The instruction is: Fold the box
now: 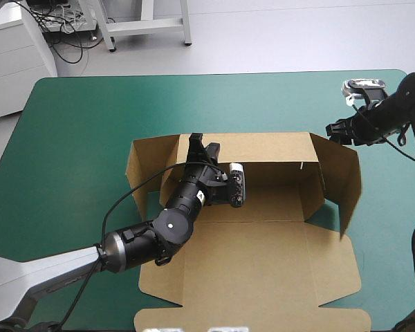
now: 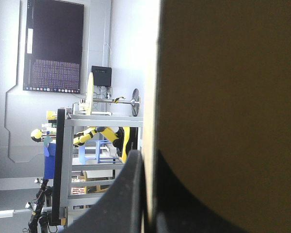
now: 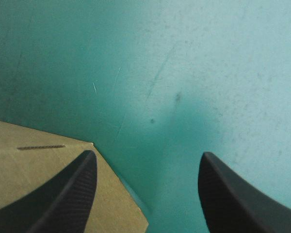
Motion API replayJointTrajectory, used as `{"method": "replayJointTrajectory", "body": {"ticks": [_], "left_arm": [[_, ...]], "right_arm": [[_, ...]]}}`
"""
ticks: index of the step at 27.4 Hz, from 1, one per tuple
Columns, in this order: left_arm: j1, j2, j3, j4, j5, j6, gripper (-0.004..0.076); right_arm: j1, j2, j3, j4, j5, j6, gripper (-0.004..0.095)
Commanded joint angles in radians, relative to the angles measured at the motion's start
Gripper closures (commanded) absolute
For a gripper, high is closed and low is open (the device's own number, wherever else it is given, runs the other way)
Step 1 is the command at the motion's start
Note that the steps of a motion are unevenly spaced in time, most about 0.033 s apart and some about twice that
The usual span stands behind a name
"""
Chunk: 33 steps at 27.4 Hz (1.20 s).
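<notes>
The brown box lies mid-table with its lid panel flat toward the near edge. Its back wall and right side wall stand raised. My left gripper reaches over the tray's left part and is shut on the back wall's top edge. In the left wrist view the board runs edge-on between the fingers of that gripper. My right gripper hovers just outside the right wall's far corner. It stands open over the cover, with a corner of board under one finger.
Teal-green cover stretches to the left of the box and beyond it to the table's far edge. A narrower strip of cover runs along the right side.
</notes>
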Motion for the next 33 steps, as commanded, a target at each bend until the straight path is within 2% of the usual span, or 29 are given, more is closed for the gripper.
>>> {"method": "replayJointTrajectory", "body": {"ticks": [1,8,21,28,33], "left_arm": [[-0.007,-0.041,-0.023,0.064,0.027,-0.023,0.0756],[-0.007,-0.041,-0.023,0.064,0.027,-0.023,0.0756],[-0.007,-0.041,-0.023,0.064,0.027,-0.023,0.0756],[-0.007,-0.041,-0.023,0.064,0.027,-0.023,0.0756],[-0.007,-0.041,-0.023,0.064,0.027,-0.023,0.0756]], "right_arm": [[-0.007,-0.11,0.054,0.026,-0.062,-0.03,0.035],[-0.007,-0.228,0.215,0.113,-0.143,-0.117,0.035],[-0.007,-0.436,0.47,0.155,-0.26,-0.26,0.035],[-0.007,-0.483,0.541,0.164,-0.251,-0.334,0.035],[-0.005,-0.494,0.592,0.28,-0.158,-0.534,0.0349]]}}
